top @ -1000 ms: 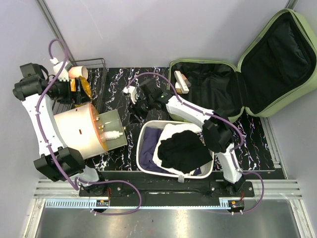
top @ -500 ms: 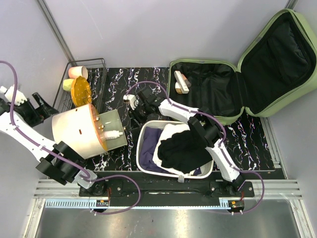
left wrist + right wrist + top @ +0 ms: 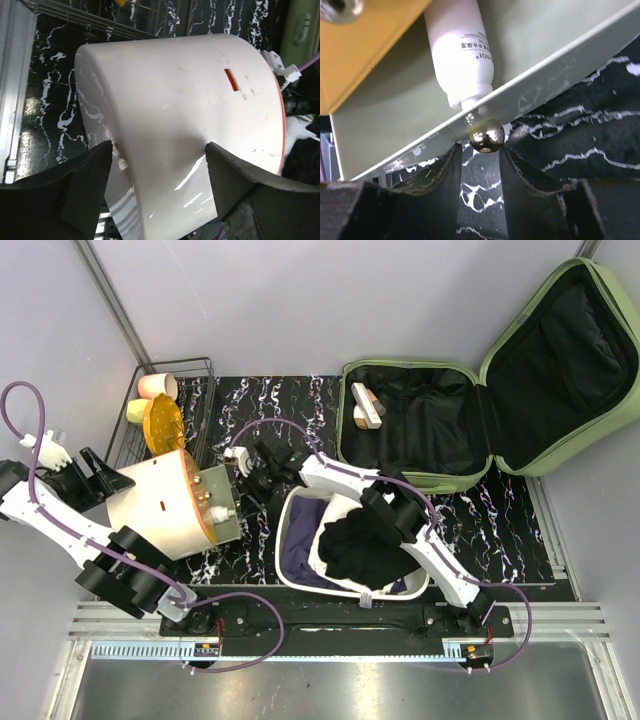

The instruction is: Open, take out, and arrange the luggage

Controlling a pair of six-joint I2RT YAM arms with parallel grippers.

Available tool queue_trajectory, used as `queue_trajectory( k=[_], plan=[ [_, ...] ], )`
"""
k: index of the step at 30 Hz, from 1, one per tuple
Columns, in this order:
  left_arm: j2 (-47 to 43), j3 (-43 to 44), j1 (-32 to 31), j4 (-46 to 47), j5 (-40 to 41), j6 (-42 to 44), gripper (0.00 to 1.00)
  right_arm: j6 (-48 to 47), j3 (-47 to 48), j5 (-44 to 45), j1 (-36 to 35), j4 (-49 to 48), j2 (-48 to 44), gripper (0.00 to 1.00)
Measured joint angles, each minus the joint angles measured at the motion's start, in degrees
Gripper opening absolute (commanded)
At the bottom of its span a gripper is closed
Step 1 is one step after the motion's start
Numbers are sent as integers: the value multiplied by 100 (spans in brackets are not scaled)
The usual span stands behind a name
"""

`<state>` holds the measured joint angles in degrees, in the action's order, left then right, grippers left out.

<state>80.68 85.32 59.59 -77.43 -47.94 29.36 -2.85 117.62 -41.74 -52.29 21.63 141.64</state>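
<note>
Left tool (image 3: 157,155) swings back, wide, astride the cream drum (image 3: 160,505); right tool (image 3: 479,155) narrows around its drawer knob (image 3: 487,136), grip unclear. Likely pushing the drawer shut.

Between the left gripper's (image 3: 158,147) fingers, the glossy cream domed shell (image 3: 175,100) runs off the bottom edge, hiding its near end. Ahead of the right gripper (image 3: 480,150), the white printed plastic tube (image 3: 460,50) is cut by the top edge; whether the blurred fingertips (image 3: 440,170) touch the shiny metal ball (image 3: 487,136) is unclear. Far to that gripper's right, the olive-green soft-sided suitcase (image 3: 420,425) loses part of its lid at the view's edge.
</note>
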Motion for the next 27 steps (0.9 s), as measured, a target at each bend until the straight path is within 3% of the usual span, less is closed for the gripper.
queue_trajectory(
  k=[14, 24, 27],
  plan=[
    [0, -146, 70, 101, -341, 170, 53, 953, 603, -317, -278, -1252, 640, 47],
    [111, -118, 52, 269, -450, 164, 49, 2177, 651, -737, -271, -2765, 942, 51],
    [164, -83, 22, 341, -474, 164, 49, 2358, 531, -787, -247, -2986, 940, 58]
  ],
)
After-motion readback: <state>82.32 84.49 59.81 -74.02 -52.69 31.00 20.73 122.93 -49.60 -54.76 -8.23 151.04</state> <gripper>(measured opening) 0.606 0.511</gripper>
